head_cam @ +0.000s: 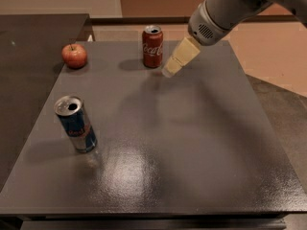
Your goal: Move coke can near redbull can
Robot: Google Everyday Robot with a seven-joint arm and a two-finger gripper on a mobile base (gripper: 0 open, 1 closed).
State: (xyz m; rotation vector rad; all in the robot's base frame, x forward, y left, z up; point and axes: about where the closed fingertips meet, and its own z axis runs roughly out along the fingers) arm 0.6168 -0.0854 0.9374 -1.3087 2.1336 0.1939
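Note:
The coke can (152,47), red with white script and a silver top, stands upright near the far edge of the grey table (192,143). The redbull can (76,124), blue and silver, stands upright at the near left of the table. My gripper (169,71) hangs from the arm at the upper right, its pale tip just right of the coke can and slightly nearer the camera, apart from it. It holds nothing that I can see.
A red apple (74,55) sits at the table's far left corner. A dark counter (33,37) adjoins the table on the left. The floor lies beyond the right edge.

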